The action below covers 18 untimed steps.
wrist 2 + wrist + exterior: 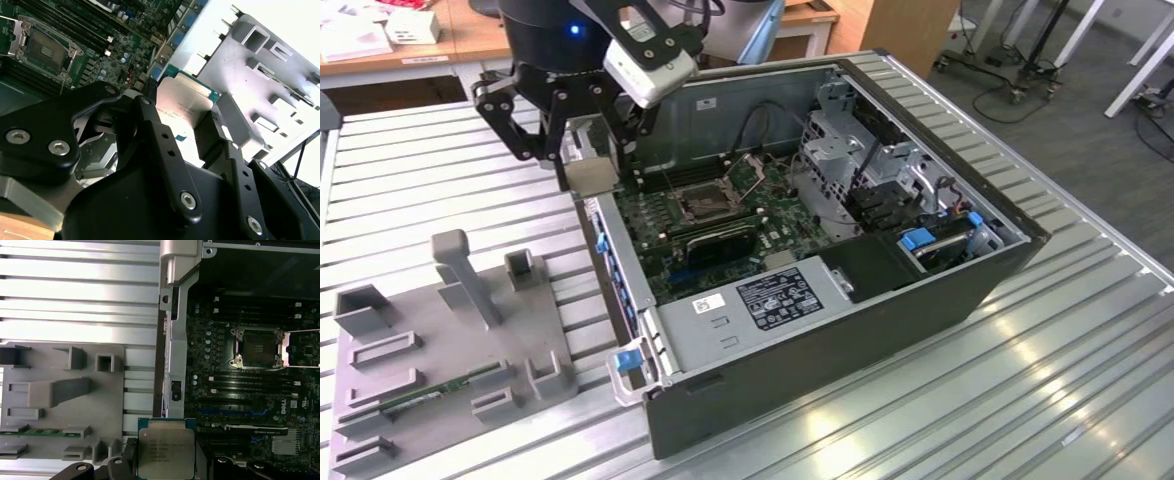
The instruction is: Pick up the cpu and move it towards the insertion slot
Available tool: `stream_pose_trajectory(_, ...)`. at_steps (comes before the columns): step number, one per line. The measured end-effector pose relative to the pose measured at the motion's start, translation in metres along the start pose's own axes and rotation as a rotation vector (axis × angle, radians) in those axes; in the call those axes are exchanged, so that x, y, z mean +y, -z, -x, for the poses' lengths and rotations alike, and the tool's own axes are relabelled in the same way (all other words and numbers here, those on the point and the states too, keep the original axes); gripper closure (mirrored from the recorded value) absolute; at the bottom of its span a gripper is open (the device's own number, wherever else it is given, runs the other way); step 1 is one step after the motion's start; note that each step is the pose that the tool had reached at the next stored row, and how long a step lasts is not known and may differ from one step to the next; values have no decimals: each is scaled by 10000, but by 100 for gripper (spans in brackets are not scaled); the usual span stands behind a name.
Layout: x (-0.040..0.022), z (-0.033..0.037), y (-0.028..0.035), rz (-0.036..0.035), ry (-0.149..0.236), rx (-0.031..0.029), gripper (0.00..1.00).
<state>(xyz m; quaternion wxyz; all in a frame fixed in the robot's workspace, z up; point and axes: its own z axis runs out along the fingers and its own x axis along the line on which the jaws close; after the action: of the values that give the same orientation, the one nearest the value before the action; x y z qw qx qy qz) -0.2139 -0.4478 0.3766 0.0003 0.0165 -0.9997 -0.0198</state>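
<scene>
Black gripper [200, 135] fingers pinch the cpu [166, 454] by two opposite edges at the first wrist view's bottom centre, face flat toward the camera, above the case wall; the insertion slot [258, 347] sits at centre right.

robotics lab: slatted metal workbench [1067, 330], wheeled stands [1014, 70]
</scene>
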Motion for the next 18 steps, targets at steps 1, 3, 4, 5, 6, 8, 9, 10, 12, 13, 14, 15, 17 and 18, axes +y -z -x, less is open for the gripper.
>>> stream_pose_trajectory(1,-1,7,-1,1,0,-1,45)
stream_pose_trajectory(3,-1,27,0,1,0,0,45)
stream_pose_trajectory(4,-2,38,0,1,0,-1,45)
stream_pose_trajectory(5,-2,49,-1,1,0,-1,45)
stream_pose_trajectory(6,-2,62,-1,2,0,-1,45)
stream_pose_trajectory(8,-3,90,0,1,0,0,45)
stream_pose_trajectory(9,-4,105,0,1,0,-1,45)
stream_pose_trajectory(10,-4,120,-1,1,0,-1,45)
stream_pose_trajectory(12,-5,151,0,1,0,-1,45)
stream_pose_trajectory(13,-6,167,0,1,0,-1,45)
stream_pose_trajectory(14,-6,184,0,1,-1,-1,45)
stream_pose_trajectory(15,-7,200,0,1,0,-1,45)
stream_pose_trajectory(17,-8,236,0,1,0,-1,45)
stream_pose_trajectory(18,-9,253,0,1,0,0,45)
